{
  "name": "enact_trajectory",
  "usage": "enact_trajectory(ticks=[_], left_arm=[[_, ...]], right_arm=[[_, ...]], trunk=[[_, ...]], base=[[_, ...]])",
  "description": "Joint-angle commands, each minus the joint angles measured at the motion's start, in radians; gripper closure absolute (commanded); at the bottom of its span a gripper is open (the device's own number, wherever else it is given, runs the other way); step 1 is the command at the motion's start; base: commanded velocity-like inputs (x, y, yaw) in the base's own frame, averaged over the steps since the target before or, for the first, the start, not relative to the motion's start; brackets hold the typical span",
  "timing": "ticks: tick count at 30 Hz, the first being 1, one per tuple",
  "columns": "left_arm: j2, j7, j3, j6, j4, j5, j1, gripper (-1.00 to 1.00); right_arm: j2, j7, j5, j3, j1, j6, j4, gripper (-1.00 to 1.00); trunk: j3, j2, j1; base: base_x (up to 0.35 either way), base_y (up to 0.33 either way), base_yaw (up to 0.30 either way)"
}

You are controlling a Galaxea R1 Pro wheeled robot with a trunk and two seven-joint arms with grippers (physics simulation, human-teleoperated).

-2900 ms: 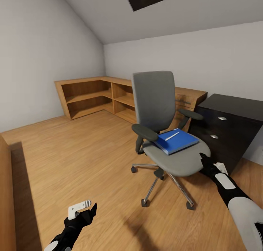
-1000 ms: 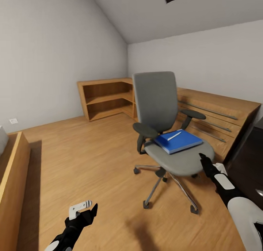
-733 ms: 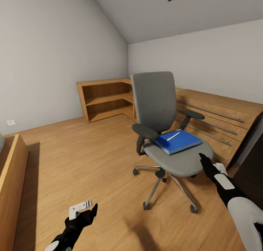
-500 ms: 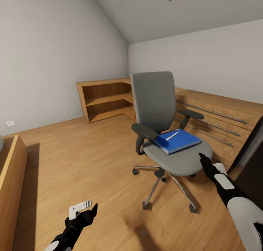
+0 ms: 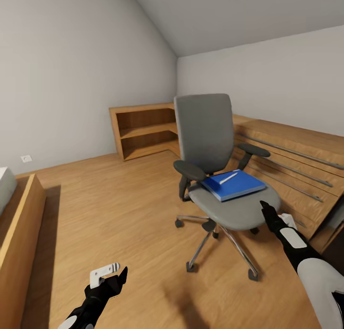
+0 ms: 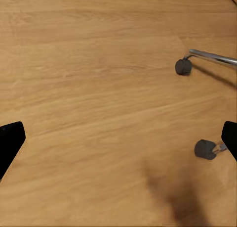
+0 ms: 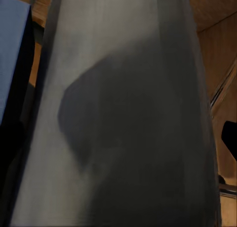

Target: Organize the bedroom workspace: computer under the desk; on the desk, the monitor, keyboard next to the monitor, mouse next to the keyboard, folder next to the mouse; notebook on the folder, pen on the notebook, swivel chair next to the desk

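The swivel chair point(image 5: 203, 128) stands in front of me with the blue folder point(image 5: 236, 186) flat on its grey seat and the pen point(image 5: 227, 178) lying on the folder. My right gripper point(image 5: 272, 216) is open around the seat's front rim. In the right wrist view the seat point(image 7: 128, 113) sits between the fingers, with the folder point(image 7: 12, 54) at one side. My left gripper point(image 5: 111, 274) hangs open and empty over bare floor. A dark sliver of the black drawer unit point(image 5: 337, 245) shows at the right edge. The notebook, computer, monitor, keyboard and mouse are out of view.
Low wooden shelving point(image 5: 143, 133) fills the far corner. Wooden drawer fronts with metal rails point(image 5: 286, 161) run behind the chair. A wooden bed frame point(image 5: 19, 233) is at the left. Two chair castors point(image 6: 183, 66) point(image 6: 205, 149) show in the left wrist view.
The whole view has swung left: shelving and wall slid right and the black drawer unit nearly left the picture. The chair kept its place beside my right gripper, coming along with me.
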Motion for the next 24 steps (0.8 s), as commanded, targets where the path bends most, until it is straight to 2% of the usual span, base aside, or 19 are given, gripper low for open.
enact_trajectory(ticks=[1, 7, 12, 16, 24], left_arm=[[-0.001, 0.003, 0.001, 0.005, -0.002, 0.01, 0.0, -1.0], [-0.001, 0.003, 0.001, 0.005, -0.002, 0.012, 0.0, -1.0], [-0.001, 0.003, 0.001, 0.006, -0.002, 0.012, 0.0, -1.0], [-0.001, 0.003, 0.0, 0.007, -0.002, 0.012, 0.0, -1.0], [-0.001, 0.003, -0.001, 0.007, -0.002, 0.012, 0.0, -1.0]], right_arm=[[0.001, 0.005, -0.008, -0.006, -0.001, 0.007, -0.001, -1.0], [0.001, 0.005, -0.007, -0.005, -0.001, 0.007, 0.001, -1.0], [0.001, 0.006, -0.007, -0.006, -0.001, 0.007, 0.001, -1.0], [0.001, 0.006, -0.007, -0.005, -0.001, 0.007, 0.001, -1.0], [0.001, 0.006, -0.007, -0.005, -0.001, 0.007, 0.001, -1.0]], trunk=[[-0.001, 0.0, 0.0], [-0.001, 0.0, 0.0], [-0.001, 0.0, 0.0], [-0.001, 0.0, 0.0], [-0.001, 0.0, 0.0]], base=[[0.305, -0.001, 0.039], [0.305, 0.0, 0.009], [0.134, 0.0, 0.0], [-0.165, 0.0, 0.0], [-0.319, 0.0, 0.0]])
